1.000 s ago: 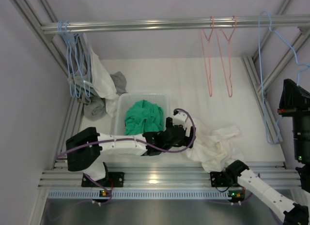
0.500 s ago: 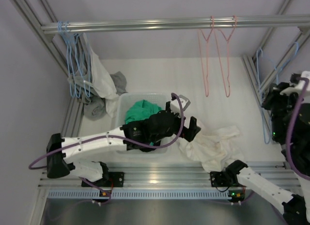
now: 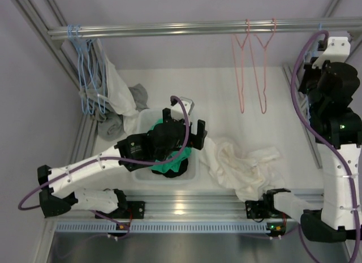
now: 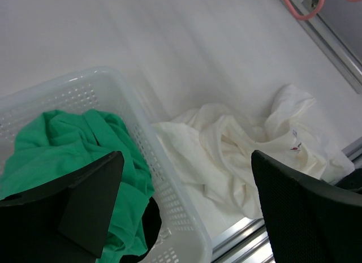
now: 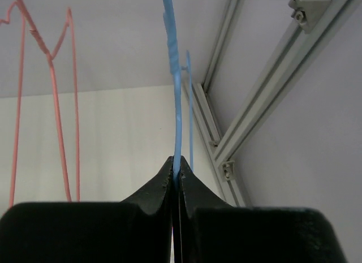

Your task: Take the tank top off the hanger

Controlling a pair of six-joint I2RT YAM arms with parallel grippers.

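Observation:
The cream tank top (image 3: 243, 167) lies crumpled on the table right of the basket, off any hanger; the left wrist view shows the tank top (image 4: 243, 144) too. My right gripper (image 5: 177, 172) is shut on the thin blue hanger (image 5: 175, 93), raised high at the far right by the top rail. From above, the right gripper (image 3: 318, 41) is up near the rail's right end, and little of the hanger shows there. My left gripper (image 3: 182, 123) hangs open over the basket, its jaws wide with nothing between them (image 4: 189, 201).
A white perforated basket (image 4: 169, 184) holds a green garment (image 4: 73, 144). Two pink hangers (image 3: 254, 65) hang from the rail (image 3: 169, 30). Blue hangers with white and grey clothes (image 3: 99, 87) hang at the left. Aluminium frame posts (image 5: 266, 99) run along both sides.
My right arm has come down a little with the blue hanger, near the rail. My left arm has swung left, from the tank top to above the basket. The tank top stays on the table.

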